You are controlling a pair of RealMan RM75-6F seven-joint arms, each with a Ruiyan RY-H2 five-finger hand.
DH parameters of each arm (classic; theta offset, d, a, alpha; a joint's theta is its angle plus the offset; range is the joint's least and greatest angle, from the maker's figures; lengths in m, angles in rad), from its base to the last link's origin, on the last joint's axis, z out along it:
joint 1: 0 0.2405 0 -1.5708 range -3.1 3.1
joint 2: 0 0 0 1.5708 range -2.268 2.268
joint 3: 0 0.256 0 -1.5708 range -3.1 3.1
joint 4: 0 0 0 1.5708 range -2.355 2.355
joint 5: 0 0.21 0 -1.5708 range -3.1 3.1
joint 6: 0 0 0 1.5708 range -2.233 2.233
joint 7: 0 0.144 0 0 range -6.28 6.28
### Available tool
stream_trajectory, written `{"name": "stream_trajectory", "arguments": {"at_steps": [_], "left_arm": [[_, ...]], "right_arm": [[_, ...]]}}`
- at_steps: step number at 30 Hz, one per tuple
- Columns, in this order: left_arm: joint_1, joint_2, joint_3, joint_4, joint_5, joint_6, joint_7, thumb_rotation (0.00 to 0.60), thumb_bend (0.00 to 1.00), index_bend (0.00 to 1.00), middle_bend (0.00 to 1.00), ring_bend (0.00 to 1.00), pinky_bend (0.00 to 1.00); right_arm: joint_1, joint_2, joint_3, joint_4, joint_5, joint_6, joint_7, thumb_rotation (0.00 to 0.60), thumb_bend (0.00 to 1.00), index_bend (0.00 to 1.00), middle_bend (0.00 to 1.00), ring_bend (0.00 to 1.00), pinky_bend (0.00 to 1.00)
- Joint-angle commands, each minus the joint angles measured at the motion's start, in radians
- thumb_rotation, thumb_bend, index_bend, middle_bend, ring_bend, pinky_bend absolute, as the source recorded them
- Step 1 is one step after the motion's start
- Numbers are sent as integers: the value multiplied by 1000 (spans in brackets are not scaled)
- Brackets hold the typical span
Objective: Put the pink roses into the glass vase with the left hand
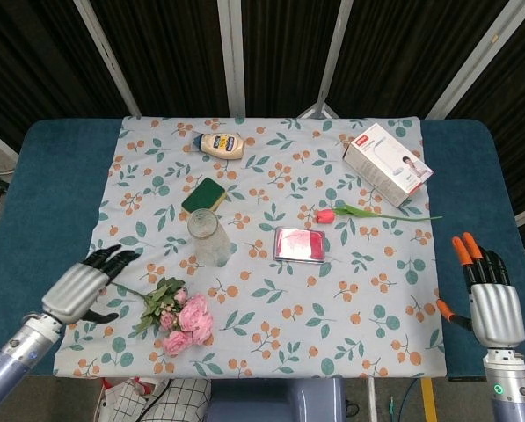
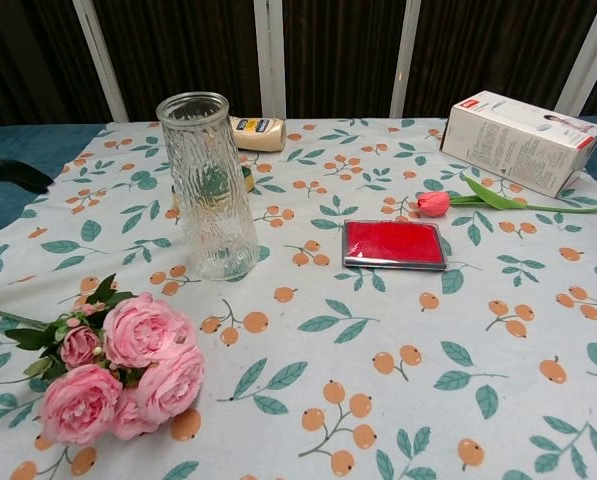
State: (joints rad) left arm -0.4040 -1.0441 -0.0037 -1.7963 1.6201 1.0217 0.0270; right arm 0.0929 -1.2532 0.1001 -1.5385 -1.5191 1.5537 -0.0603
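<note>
The pink roses (image 1: 185,318) are lying flat on the flowery tablecloth (image 1: 271,325) near the front left of the worktop (image 1: 42,176), blooms toward the near edge and leafy stems pointing left and away. The glass vase (image 1: 207,236) stands upright just beyond them, not touching. The left robot hand (image 1: 84,286) sits right beside the stems with its fingers stretched out and apart, holding nothing (in the chest view only dark fingertips (image 2: 8,174) poke in at the left edge). The right robot hand (image 1: 487,294) is way over at the near right on the blue part, fingers straight and spread, also empty. Other stuff: a red case (image 1: 301,244), a single tulip (image 1: 368,214), a white box (image 1: 387,163), a green sponge (image 1: 204,195) and a squeeze bottle (image 1: 220,144).
</note>
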Motion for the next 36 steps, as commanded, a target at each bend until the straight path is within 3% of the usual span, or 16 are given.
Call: {"name": "stream_trajectory", "arguments": {"at_steps": [1,7,15,24,29,36], "left_arm": [[-84,-28,6,-59,-20,-118,83,600,72,62,83,0,106],[-113,-61,15,-74,-41,-160,145,600,74,62,84,0,106],[-131,-137,24,-15,-99,-184,260,600,82,64,99,0,106],[-143,-215,39,73,-110,-180,260,600,84,87,140,20,106],[-152,-256,52,118,-65,-163,214,600,87,118,153,38,112],[-157,-291,75,157,-13,-129,161,600,143,181,230,116,186]], "right_arm": [[-2,4,2,-4,4,0,8,600,211,9,21,87,96],[-5,14,8,-14,10,3,24,600,211,9,21,86,96],[-10,18,12,-18,15,9,42,600,211,9,21,86,96],[-11,16,19,-19,28,6,49,600,211,9,21,87,96],[-10,15,20,-19,30,2,52,600,212,9,21,87,96],[-10,22,22,-23,37,-5,70,600,211,9,21,87,96]]}}
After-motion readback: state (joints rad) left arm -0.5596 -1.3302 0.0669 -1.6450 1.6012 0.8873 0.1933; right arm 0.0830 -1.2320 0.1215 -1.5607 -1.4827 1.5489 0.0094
